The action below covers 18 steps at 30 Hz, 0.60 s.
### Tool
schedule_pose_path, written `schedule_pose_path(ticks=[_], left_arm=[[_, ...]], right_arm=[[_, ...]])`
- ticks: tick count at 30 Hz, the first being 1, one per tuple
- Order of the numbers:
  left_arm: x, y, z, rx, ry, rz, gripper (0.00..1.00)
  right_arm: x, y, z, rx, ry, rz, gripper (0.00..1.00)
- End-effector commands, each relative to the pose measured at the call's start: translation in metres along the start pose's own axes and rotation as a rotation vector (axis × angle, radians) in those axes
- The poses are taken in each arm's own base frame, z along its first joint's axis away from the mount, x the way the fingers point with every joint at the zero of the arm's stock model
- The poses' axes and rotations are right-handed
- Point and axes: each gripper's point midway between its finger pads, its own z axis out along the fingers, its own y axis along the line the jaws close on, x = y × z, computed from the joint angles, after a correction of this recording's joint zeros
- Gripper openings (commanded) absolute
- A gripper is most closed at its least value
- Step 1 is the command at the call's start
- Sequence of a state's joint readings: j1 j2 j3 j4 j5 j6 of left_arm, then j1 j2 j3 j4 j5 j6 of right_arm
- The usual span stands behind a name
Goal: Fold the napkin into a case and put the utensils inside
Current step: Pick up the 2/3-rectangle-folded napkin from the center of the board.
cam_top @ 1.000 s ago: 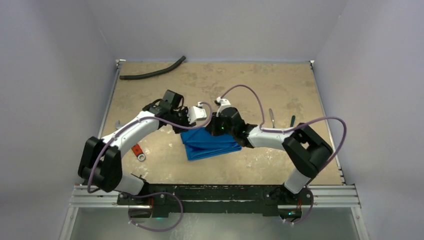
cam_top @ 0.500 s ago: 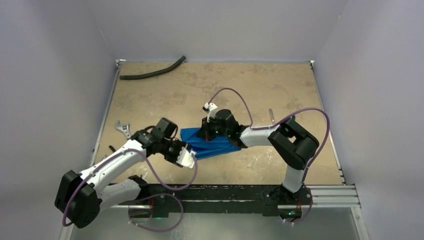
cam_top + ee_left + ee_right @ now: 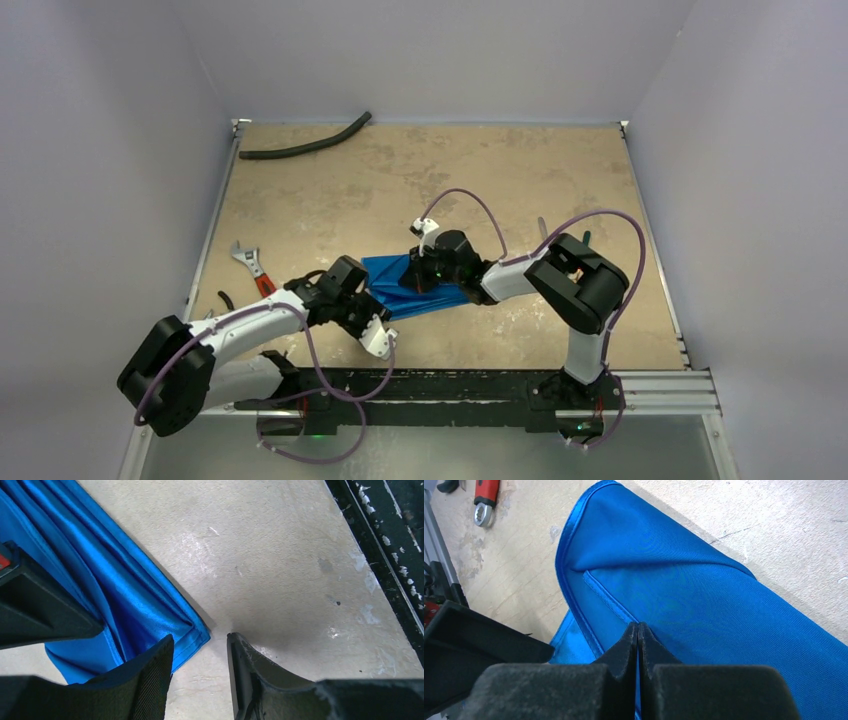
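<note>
The shiny bright blue satin napkin [image 3: 395, 285] lies folded into a flat oblong on the mottled tan table [image 3: 400, 190], towards the near side and about midway between left and right. Both claws are at it.

The right gripper [image 3: 422, 280] sits on top of the cloth, reaching in from the right. Its wrist view shows the two black fingers [image 3: 626, 645] pressed flat together, the tips resting on the blue fabric [image 3: 684, 580] just right of a hemmed fold line. Whether any cloth is nipped between them cannot be told.

The left gripper [image 3: 380, 342] is at the napkin's near left end. Its wrist view shows the jaws standing narrowly apart with some cloth and bare table in the gap. The napkin's hemmed corner [image 3: 197, 632] shows between the fingertips, and one finger [image 3: 150, 680] overlaps the cloth's edge in the picture. Whether it touches cannot be told.

Only the top view shows both arms meeting over the napkin. It also shows the long black hose [image 3: 305, 147] far off at the table's far left, and the silver wrench with a red handle [image 3: 255, 268] left of the cloth. The left wrist view shows the stacked pleats of the fold and the black rail [image 3: 385, 535] along the table's near edge. The right wrist view shows the smooth top layer, with the wrench [image 3: 486, 495] beyond it.
</note>
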State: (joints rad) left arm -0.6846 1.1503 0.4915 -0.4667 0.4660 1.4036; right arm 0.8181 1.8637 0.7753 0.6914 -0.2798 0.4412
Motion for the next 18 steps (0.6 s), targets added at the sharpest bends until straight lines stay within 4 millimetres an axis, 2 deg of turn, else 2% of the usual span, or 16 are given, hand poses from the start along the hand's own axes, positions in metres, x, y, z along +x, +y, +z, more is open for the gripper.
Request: schedule_pose_path(ticks=[1,8,13,16,18], left_arm=[[0.001,0.011,0.007,-0.036,-0.001,0.102,0.42],[0.009,0.014,0.013,-0.107,0.027,0.144,0.39],[0.012,0.001,0.018,-0.071,0.03,0.161,0.37],[0.01,0.005,0.018,-0.089,0.02,0.153,0.33],[0.007,0.013,0.017,-0.12,0.011,0.147,0.26]], right_arm=[[0.0,0.004,-0.001,-0.024,-0.031,-0.002,0.0],[0.012,0.0,0.001,-0.019,-0.008,0.011,0.0],[0.018,-0.003,0.002,-0.011,0.002,0.017,0.0],[0.02,-0.005,0.002,-0.006,0.008,0.019,0.0],[0.02,-0.005,0.003,-0.004,0.007,0.019,0.0]])
